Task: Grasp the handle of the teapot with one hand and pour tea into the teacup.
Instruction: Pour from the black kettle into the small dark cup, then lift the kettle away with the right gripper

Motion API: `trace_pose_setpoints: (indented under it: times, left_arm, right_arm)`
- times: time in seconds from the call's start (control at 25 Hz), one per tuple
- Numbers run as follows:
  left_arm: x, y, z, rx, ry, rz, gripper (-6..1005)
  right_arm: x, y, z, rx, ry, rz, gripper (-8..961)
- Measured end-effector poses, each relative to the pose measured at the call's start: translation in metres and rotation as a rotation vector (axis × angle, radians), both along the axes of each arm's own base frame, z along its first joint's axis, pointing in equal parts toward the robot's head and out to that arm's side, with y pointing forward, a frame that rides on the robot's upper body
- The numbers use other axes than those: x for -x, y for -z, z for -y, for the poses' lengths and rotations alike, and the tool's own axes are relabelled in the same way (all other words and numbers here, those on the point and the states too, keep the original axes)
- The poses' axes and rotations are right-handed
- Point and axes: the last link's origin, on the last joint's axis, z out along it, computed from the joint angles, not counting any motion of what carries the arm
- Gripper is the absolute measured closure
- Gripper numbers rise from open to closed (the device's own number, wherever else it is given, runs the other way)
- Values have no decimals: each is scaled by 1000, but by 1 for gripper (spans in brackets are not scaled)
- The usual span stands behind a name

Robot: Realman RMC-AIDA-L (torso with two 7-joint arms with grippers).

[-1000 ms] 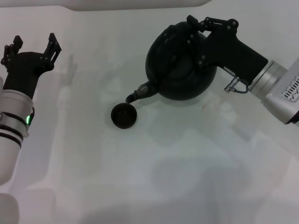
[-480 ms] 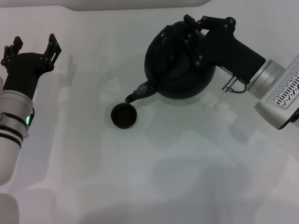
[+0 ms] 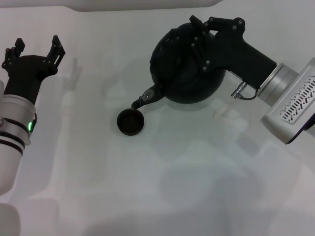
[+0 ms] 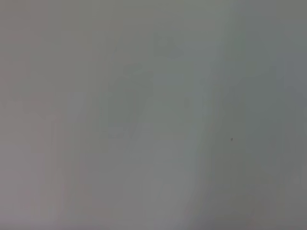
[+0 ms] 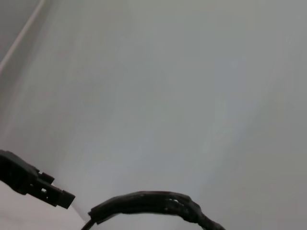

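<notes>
The big round black teapot [image 3: 177,78] hangs tilted above the white table, its short spout [image 3: 145,98] pointing down over the rim of the tiny black teacup [image 3: 130,122]. My right gripper [image 3: 199,37] is shut on the handle at the pot's top, reaching in from the right. In the right wrist view a strip of the black arched handle [image 5: 153,203] shows low in the picture. My left gripper [image 3: 33,49] rests open at the far left, well away from both, with nothing between its fingers. The left wrist view shows only blank table.
The white table [image 3: 172,177] stretches out around the cup and pot. A pale raised edge [image 3: 142,4] runs along the back.
My right arm has shifted slightly left and back and tilted the teapot further, bringing the spout lower over the teacup. The left arm has not moved.
</notes>
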Motion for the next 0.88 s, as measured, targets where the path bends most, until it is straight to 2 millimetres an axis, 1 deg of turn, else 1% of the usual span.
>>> trace_pose_setpoints:
  times: [0.88]
  left_arm:
    - [0, 0, -1, 1, 2, -2, 111]
  right_arm:
    - [1, 0, 0, -59, -53, 72, 831]
